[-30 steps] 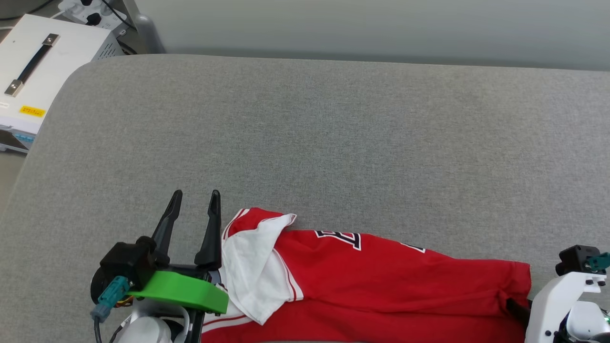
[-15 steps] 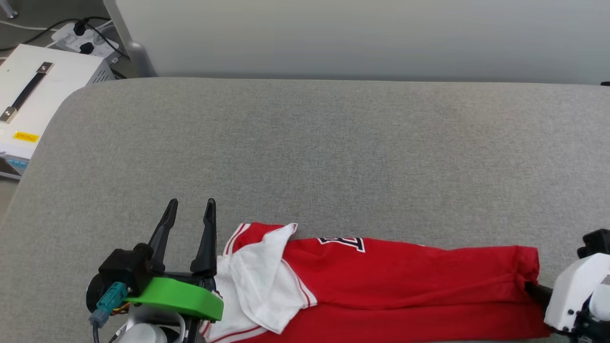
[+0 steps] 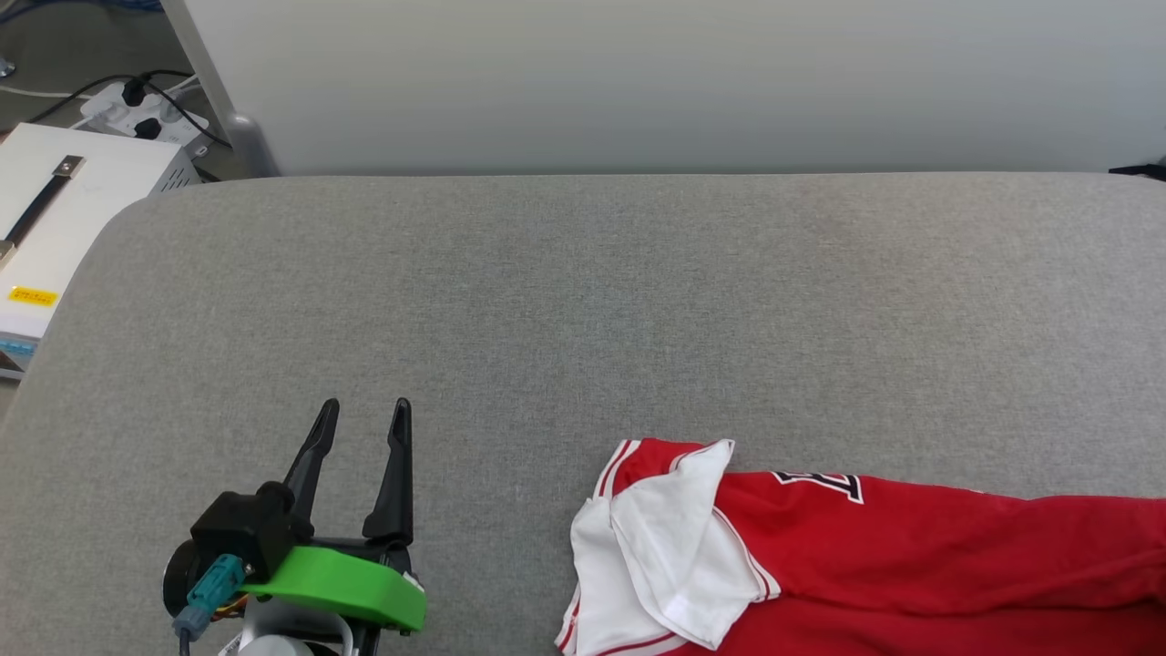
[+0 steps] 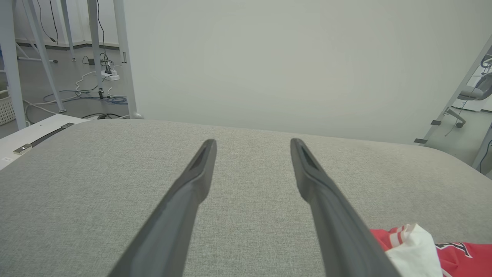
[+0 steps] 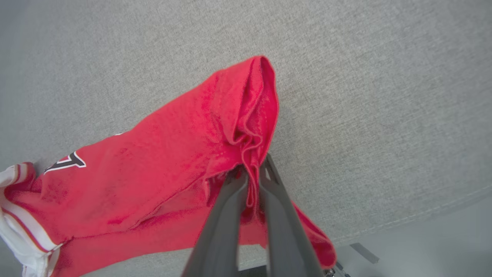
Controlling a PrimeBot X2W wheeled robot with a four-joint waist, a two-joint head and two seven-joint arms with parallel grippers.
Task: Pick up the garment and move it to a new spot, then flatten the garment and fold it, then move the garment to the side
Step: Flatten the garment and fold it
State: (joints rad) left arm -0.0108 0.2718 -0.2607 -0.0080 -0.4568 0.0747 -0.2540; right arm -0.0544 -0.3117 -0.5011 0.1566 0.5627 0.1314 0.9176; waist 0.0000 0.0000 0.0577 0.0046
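**tk_42:** Where's the right gripper (image 5: 253, 169) at? To me its fingers look closed on a bunched fold of the garment (image 5: 173, 161), right at the red hem end.

**mo_r:** Yep, pinched tight, with fabric puckering between them. The rest of the shirt lies stretched along the near edge of the grey surface (image 3: 583, 301). The white sleeve (image 3: 674, 538) is flopped over at the collar end, and a bit of hem looks like it hangs off the front edge. The left gripper (image 3: 365, 407) sits off to the side, fingers spread wide, holding nothing, well apart from the sleeve.

**tk_42:** So this is the folding bit, I'd guess. Any tips?

**mo_r:** It's a thin pinch on soft jersey, so I'd lift slow and straight. Yank it and it may slip out. Get the hem high enough that it folds over cleanly instead of dragging and bunching. Then carry it toward the white sleeve end, so the strip folds over on itself. Honestly I'd bring the left fingers in on the collar end too. Two ends held makes the folding way easier.
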